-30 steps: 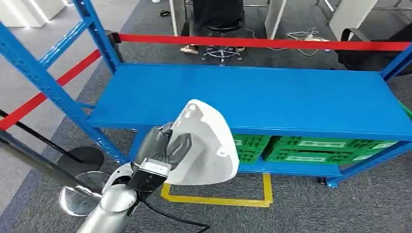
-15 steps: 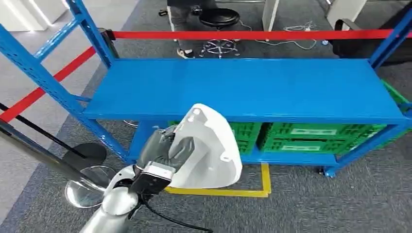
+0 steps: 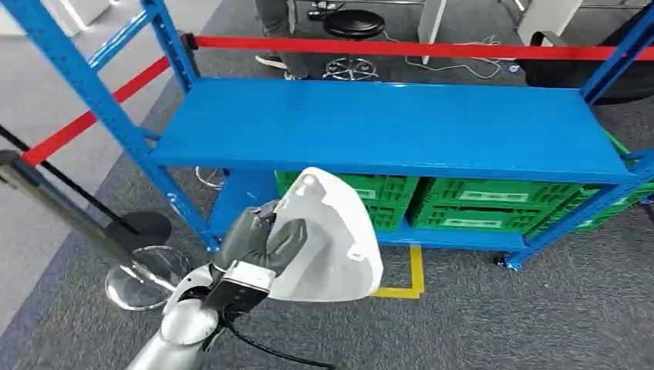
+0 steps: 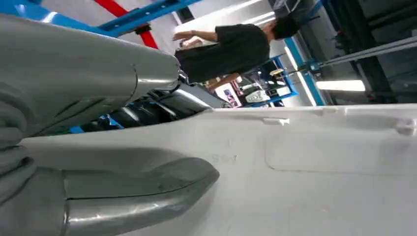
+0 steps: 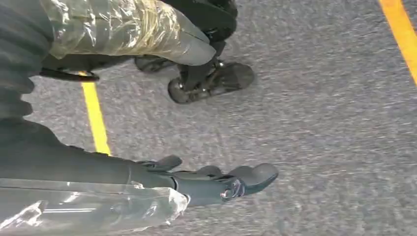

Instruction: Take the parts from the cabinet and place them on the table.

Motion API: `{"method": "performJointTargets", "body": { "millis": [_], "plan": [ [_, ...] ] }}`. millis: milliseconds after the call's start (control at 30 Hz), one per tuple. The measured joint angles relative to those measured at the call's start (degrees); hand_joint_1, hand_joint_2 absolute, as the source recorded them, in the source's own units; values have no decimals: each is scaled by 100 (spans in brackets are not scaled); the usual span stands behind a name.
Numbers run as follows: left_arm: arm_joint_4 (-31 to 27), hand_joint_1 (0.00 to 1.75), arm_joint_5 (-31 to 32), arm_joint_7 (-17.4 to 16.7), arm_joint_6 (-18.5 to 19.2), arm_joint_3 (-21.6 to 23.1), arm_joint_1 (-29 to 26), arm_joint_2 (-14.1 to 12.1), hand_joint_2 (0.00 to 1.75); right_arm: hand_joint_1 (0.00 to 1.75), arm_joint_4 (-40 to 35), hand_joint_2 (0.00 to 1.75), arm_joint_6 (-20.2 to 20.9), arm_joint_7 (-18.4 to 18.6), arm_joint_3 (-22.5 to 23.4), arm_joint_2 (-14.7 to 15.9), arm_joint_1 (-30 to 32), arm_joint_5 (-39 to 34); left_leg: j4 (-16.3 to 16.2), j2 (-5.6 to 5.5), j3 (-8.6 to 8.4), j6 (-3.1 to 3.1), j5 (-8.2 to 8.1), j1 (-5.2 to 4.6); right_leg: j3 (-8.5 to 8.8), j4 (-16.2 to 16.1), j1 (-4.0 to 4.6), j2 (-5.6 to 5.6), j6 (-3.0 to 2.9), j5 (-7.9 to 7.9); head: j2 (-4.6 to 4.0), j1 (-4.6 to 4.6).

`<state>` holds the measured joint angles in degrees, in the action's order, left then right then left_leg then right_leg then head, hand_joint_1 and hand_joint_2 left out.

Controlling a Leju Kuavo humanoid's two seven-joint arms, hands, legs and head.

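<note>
A large white curved shell part (image 3: 333, 239) hangs in front of the blue rack, and my left hand (image 3: 261, 240) grips it at its left edge, thumb across its face. The left wrist view shows the same white part (image 4: 314, 172) close up with my left hand (image 4: 113, 196) pressed against it. The blue rack's top shelf (image 3: 385, 127) stands bare just beyond the part. My right hand (image 5: 93, 167) hangs over grey carpet with its fingers apart and nothing in them.
Green crates (image 3: 478, 204) sit on the rack's lower shelf. Red barrier tape (image 3: 401, 48) runs behind the rack, and a stanchion base (image 3: 146, 274) stands on the left. Yellow tape (image 3: 405, 281) marks the carpet. A person's feet (image 3: 271, 60) and a stool (image 3: 351, 27) lie beyond.
The whole picture has shifted, so the camera has moved; the rack now lies a little higher and to the right. My left hand keeps the same hold on the white part.
</note>
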<state>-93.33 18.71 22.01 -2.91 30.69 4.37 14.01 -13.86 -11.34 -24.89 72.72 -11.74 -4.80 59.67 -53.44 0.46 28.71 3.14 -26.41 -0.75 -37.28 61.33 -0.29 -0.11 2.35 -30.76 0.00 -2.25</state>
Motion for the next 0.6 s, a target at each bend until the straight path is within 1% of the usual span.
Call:
{"method": "performJointTargets", "body": {
  "millis": [33, 67, 100, 133, 167, 200, 233, 267, 300, 333, 367, 400, 433, 467, 500, 533, 567, 600],
  "plan": [
    [2, 175, 0, 0, 0, -2, -18, -2, 175, 0, 0, 175, 4, 0, 2, 2, 4, -15, -6, 4, 87, -2, 69, -6, -108, 501, -22, 2, 28, -332, 0, 2],
    [2, 175, 0, 0, 0, -2, -24, -4, 175, 0, 0, 175, 4, 0, 2, 4, 5, -31, -8, 12, 172, -9, 137, -11, -192, 931, -26, 1, 58, -518, 0, -7],
    [2, 175, -2, 0, -2, -2, -29, -4, 175, 0, 0, 175, 4, -2, 4, 4, 5, -33, -15, 17, 262, -17, 207, -11, -218, 1213, -27, 1, 81, -534, 0, 9],
    [2, 175, -2, 0, -2, -2, -31, -4, 175, 0, 0, 175, 4, -4, 4, 7, 5, -39, -27, 21, 364, -29, 276, -9, -123, 1257, -38, 1, 103, -363, 0, 0],
    [2, 175, -2, 0, -2, -4, -32, -7, 175, 0, -2, 175, 4, -2, 7, 13, 4, -44, -46, 22, 455, -43, 337, -6, 61, 1090, -51, -1, 117, -116, 0, 4],
    [2, 175, -2, 0, -2, -4, -32, -4, 175, 0, -2, 175, 4, 0, 7, 22, 1, -48, -73, 21, 554, -66, 396, 2, 354, 720, -64, -1, 127, 120, 0, -2],
    [2, 175, -2, 0, -2, -2, -31, -4, 175, 0, -2, 175, 4, 2, 9, 22, -7, -48, -107, 16, 637, -92, 447, 8, 701, 245, -76, 0, 141, 191, 0, 4],
    [0, 175, -2, 0, -2, -2, -33, 2, 175, 0, -4, 175, 2, 9, 9, 22, -22, -48, -140, 8, 698, -131, 488, -12, 1092, -270, -87, 4, 153, 61, 0, 6],
    [0, 175, -4, 7, -4, -4, -29, 4, 175, 0, -4, 175, 2, 11, 9, 22, -32, -48, -166, 13, 737, -159, 547, -25, 1411, -791, -65, 28, 110, -71, 0, -11],
    [-2, 175, -2, 17, -4, -2, -25, 0, 175, 0, -4, 175, 2, 11, 9, 22, -32, -48, -165, 14, 770, -175, 637, -29, 1374, -821, -57, 37, 52, -95, 0, -9],
    [0, 175, -4, 17, -4, 0, -24, -2, 175, 0, -4, 175, 2, 9, 9, 22, -25, -48, -163, 17, 797, -186, 699, -15, 1303, -762, -38, 49, 28, -65, 0, -2],
    [0, 175, -2, 15, -4, -2, -30, -2, 175, 0, -4, 175, 2, 15, 9, 22, -13, -48, -164, 15, 807, -209, 739, -12, 1228, -731, -31, 46, -9, -41, 0, -7],
    [0, 175, -2, 15, -4, -4, -35, -9, 175, 0, -2, 175, 2, 15, 9, 15, 9, -50, -171, -3, 842, -235, 734, -4, 1167, -758, -87, 7, -86, 25, 0, 4],
    [0, 175, -4, 15, -7, -4, -34, -15, 175, 0, -4, 175, 0, 17, 11, 15, 1, -50, -302, -24, 897, -293, 419, 1, 1082, -740, -72, -8, -167, 75, 0, -4],
    [0, 175, -4, 17, -18, -9, -39, -15, 175, 0, -4, 175, 0, 17, 13, 20, -6, -52, -639, -25, 979, -333, -11, 26, 1003, -725, -70, -16, -226, 138, 0, -31],
    [0, 175, -4, 18, -17, -9, -39, -15, 175, 0, -4, 175, 0, 17, 13, 20, -9, -52, -1065, -25, 1056, -363, -396, 45, 968, -718, -65, -20, -236, 202, 0, -44],
    [0, 175, -4, 17, -15, -9, -40, -17, 175, 0, -7, 175, 0, 17, 13, 20, -10, -52, -1529, -25, 1120, -382, -690, 58, 867, -692, -58, -25, -244, 283, 0, -35],
    [0, 175, -4, 18, -15, -9, -40, -22, 175, 0, -7, 175, 0, 17, 13, 20, -9, -52, -1887, -25, 1139, -389, -772, 64, 757, -669, -53, -30, -243, 348, 0, -46]
  ]
}}
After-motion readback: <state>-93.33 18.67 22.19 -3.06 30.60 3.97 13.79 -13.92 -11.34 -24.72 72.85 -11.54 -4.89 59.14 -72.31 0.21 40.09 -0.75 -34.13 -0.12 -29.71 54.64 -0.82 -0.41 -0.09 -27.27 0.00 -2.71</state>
